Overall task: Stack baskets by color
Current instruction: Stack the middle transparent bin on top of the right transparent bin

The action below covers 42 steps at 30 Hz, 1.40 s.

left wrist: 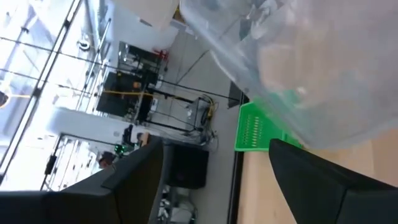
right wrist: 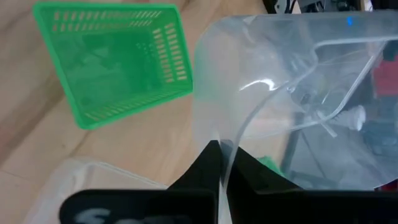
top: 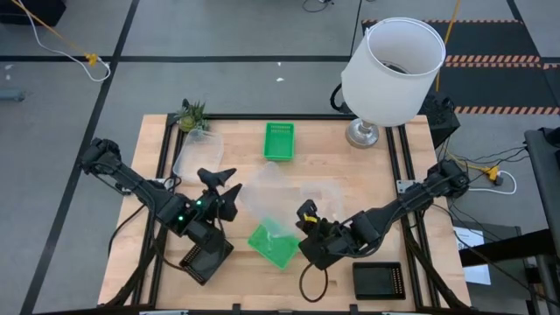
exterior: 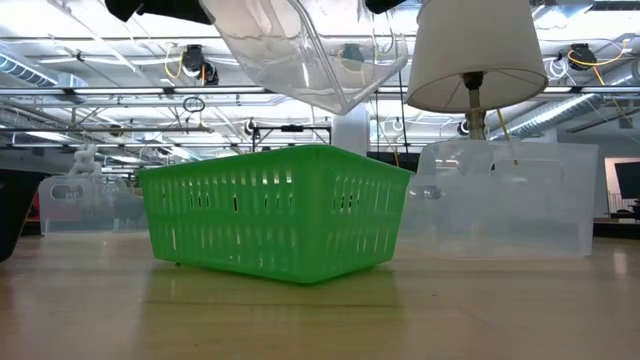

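Clear rectangular plastic basket (top: 278, 194), held aloft above mid-counter.
Right gripper (right wrist: 219, 163) pinched shut on the clear basket's rim; left gripper (top: 229, 185) spread wide just beside the basket, gripping nothing. Bright green slotted plastic basket (top: 274, 244) on the wooden counter (top: 337, 171) beneath; second green basket (top: 279, 141) at the far edge; another clear basket (top: 194, 151) far left; black baskets (top: 379, 280) at both near corners.

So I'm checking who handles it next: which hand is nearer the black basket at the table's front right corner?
Right. The right hand is up and left of the black basket, shut on a clear basket; the left hand is across the table.
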Motion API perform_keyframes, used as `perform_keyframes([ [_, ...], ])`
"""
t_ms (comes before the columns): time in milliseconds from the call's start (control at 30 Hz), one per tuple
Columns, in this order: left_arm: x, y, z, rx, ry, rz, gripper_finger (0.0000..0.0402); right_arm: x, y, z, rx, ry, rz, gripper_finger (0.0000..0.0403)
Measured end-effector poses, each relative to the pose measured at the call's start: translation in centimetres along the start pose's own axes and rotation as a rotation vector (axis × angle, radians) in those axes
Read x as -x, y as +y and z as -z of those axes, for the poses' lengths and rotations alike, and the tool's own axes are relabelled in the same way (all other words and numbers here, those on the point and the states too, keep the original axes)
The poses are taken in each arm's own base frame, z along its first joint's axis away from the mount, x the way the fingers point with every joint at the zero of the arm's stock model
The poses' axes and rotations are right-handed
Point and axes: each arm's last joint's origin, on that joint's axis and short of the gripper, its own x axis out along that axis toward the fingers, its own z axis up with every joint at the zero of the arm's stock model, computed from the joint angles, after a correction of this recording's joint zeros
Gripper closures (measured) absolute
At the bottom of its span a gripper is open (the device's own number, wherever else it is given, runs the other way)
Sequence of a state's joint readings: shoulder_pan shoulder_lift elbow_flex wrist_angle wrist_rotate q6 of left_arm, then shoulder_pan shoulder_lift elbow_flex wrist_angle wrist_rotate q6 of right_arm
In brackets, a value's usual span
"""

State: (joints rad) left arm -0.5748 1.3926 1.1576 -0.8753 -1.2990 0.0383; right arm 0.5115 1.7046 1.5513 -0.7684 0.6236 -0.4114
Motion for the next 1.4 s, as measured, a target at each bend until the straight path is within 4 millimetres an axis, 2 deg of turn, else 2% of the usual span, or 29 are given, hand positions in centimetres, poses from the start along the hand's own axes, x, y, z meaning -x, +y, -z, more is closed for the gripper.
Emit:
perform_keyframes([
  [167,-0.4,0.2,0.2,0.108,0.018,-0.013,0.0107,0.8,0.6,0.1,-0.097,0.008,-0.015,0.0403],
  [333,-0.4,0.5,0.9,0.233,0.042,-0.023,0.0107,2.5,0.9,-0.2,-0.222,0.014,-0.038,0.0403],
  [433,-0.1,0.3,0.7,0.316,0.028,0.011,0.0107,3.6,0.8,-0.2,-0.291,0.042,-0.058,0.0403],
  [633,2.5,0.1,-2.7,0.474,-0.173,0.119,0.0108,4.7,0.5,0.5,-0.381,0.076,-0.134,0.0403],
  [767,4.8,1.3,-5.7,0.558,-0.392,0.205,0.0108,5.2,-0.7,1.0,-0.487,0.071,-0.118,0.0403],
  [867,5.2,2.1,-6.9,0.556,-0.555,0.294,0.0108,5.3,-1.2,1.1,-0.549,0.061,-0.106,0.0403],
  [1000,3.6,2.4,-7.8,0.567,-0.650,0.356,0.0108,5.1,-1.3,1.1,-0.622,0.056,-0.066,0.0403],
  [1133,0.9,2.2,-8.3,0.549,-0.681,0.402,0.0108,4.4,-1.1,1.2,-0.647,0.057,0.029,0.0401],
  [1233,-1.2,1.8,-8.2,0.492,-0.649,0.398,0.0108,4.3,-1.1,1.1,-0.627,0.049,0.031,0.0400],
  [1333,-3.1,2.4,-7.9,0.481,-0.612,0.353,0.0108,4.4,-1.1,1.0,-0.629,0.042,0.031,0.0399],
  [1400,-4.2,2.6,-7.7,0.491,-0.608,0.387,0.0108,4.4,-1.2,1.0,-0.632,0.040,0.061,0.0399],
])
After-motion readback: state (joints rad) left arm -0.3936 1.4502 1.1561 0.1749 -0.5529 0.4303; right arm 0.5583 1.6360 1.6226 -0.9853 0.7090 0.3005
